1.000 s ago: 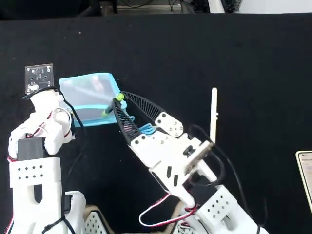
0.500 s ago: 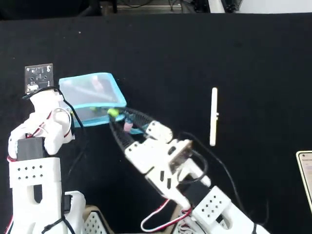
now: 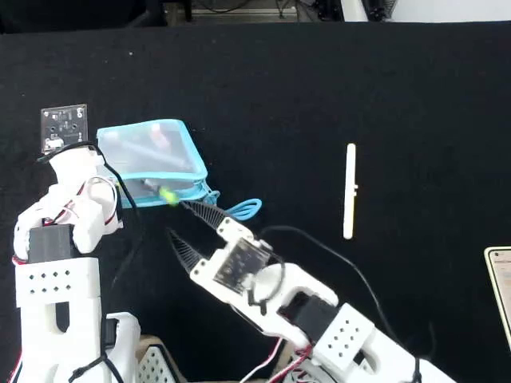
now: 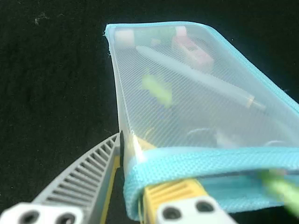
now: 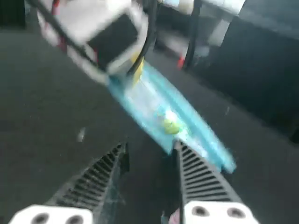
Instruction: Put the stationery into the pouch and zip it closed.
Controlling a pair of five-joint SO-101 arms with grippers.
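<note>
The left end effector (image 4: 127, 147) pinches the blue rim of the pouch (image 4: 187, 107); the right end effector (image 5: 149, 146) gapes empty, the green pen (image 5: 171, 126) just ahead.

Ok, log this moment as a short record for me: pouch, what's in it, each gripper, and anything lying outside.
pouch: blue-edged mesh pouch, held up over the black table
inside pouch: a pen plus small pink and green pieces
green item: at the pouch's near edge; cannot tell if it is fully inside
left gripper: clamped on the pouch's corner
right gripper: open, empty, just short of the pouch
outside pouch: white stick on the table, well apart from the pouch
zip: cannot tell
</note>
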